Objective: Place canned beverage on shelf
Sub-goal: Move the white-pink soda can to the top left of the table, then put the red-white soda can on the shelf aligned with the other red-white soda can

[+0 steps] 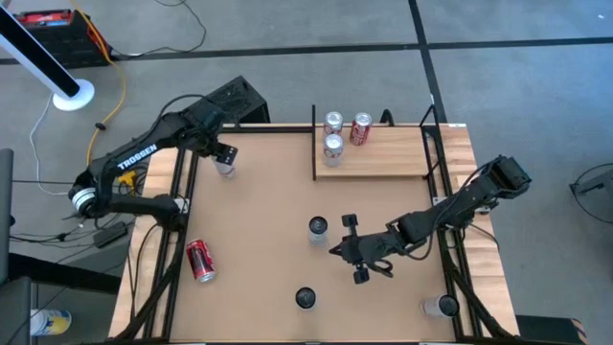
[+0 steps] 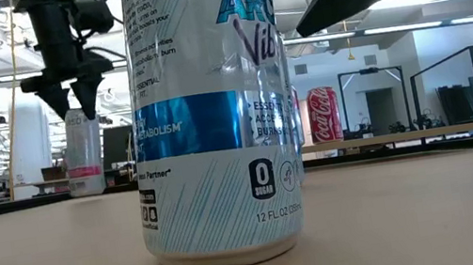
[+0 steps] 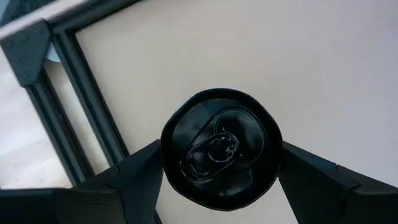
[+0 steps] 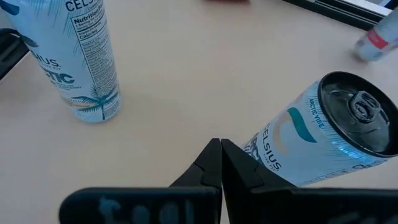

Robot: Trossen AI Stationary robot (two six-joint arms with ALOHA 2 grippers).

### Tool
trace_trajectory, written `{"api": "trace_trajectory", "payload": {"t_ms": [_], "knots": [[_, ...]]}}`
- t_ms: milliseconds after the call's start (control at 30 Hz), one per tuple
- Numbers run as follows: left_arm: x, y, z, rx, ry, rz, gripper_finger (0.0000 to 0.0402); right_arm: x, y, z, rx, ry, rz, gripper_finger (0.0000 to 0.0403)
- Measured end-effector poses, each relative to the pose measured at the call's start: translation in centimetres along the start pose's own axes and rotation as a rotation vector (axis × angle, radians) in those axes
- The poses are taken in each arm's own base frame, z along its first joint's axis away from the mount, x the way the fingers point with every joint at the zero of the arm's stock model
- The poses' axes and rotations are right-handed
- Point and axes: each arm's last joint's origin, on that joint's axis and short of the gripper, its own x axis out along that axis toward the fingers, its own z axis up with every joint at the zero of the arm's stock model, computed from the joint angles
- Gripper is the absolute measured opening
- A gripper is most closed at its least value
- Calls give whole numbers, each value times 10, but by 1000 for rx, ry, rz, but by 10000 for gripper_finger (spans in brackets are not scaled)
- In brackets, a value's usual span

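Above a pale can (image 1: 225,167) at the table's far left, our left gripper (image 1: 226,155) straddles it, jaws wide. Only the low view reads "0 SUGAR" on the Celsius can (image 2: 209,108). Right gripper (image 1: 355,251) shut. Shelf (image 1: 383,158) holds three cans.

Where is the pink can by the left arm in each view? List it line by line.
High view: pink can, upper left of the table.
Low view: left, far back.
Left wrist view: centre, seen from above.
Right wrist view: cannot tell.
Shared landmark: left end effector right above it.
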Motion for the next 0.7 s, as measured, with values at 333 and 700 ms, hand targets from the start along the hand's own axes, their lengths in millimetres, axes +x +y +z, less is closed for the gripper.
{"api": "trace_trajectory", "payload": {"t_ms": [333,700], "knots": [[7,-1,-4,15,19,-34,298,0,0,0,-1,3,0,24],[-33,-1,18,8,-100,-16,304,0,-1,0,1,3,-3,24]]}}
